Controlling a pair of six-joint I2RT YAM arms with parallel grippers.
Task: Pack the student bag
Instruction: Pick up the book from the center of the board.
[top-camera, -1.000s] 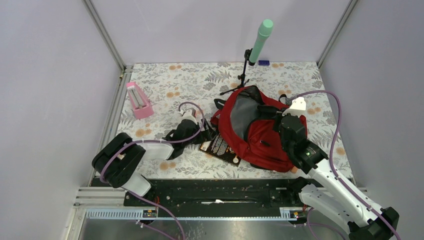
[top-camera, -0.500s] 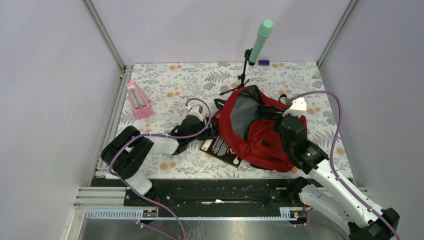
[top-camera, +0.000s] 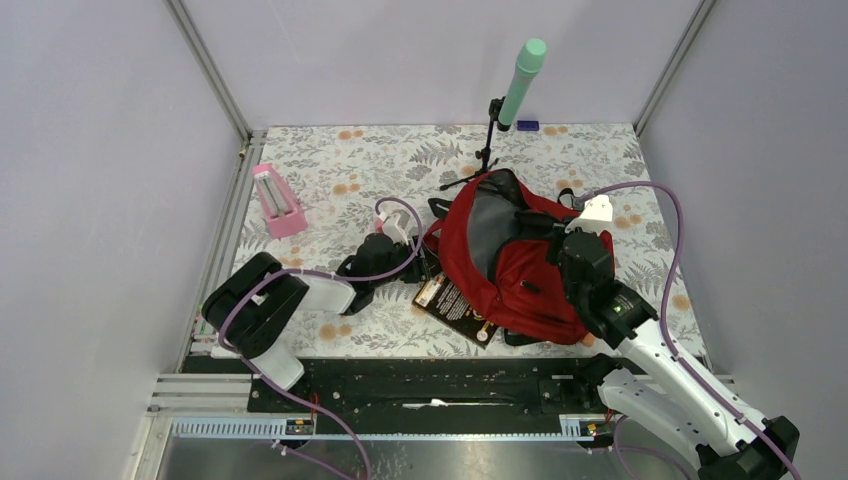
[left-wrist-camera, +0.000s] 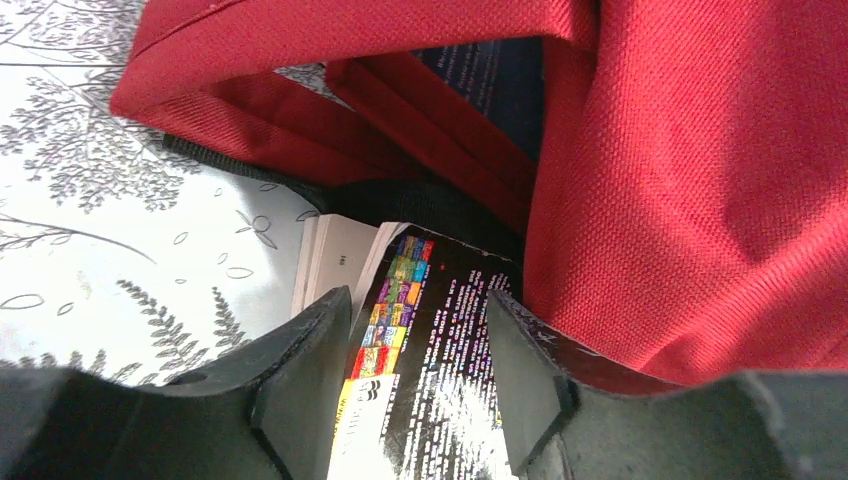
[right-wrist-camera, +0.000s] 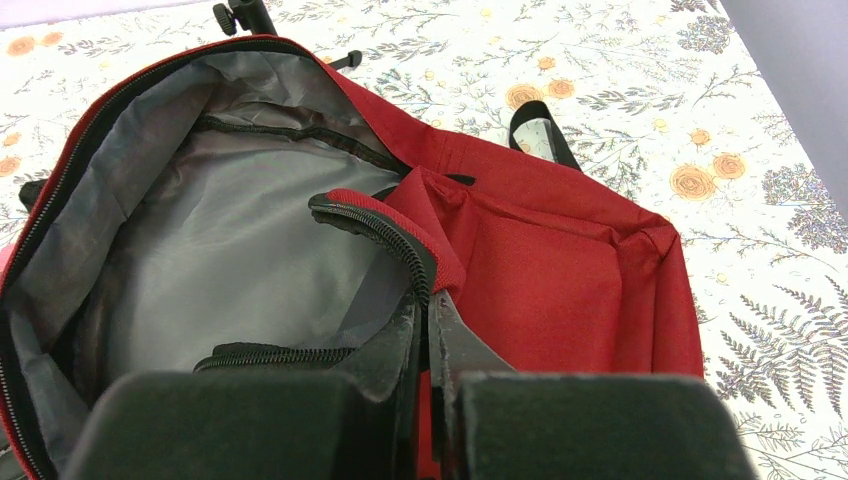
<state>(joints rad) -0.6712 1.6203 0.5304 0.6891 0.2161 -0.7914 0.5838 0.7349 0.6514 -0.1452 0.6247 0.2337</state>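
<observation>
The dark-red student bag (top-camera: 510, 265) lies right of centre on the floral worktop (top-camera: 330, 170). The right gripper (right-wrist-camera: 428, 312) holds its mouth open, fingers pinching the zipper edge. The left gripper (left-wrist-camera: 415, 340), fingers spread, has pushed a black book (top-camera: 458, 308) rightward against the bag, which it has not yet entered.

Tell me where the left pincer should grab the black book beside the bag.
Grip the black book at its exposed left edge, coming in low from the left. It lies flat with its far part tucked under the student bag, so that edge is probably the most reachable.
</observation>
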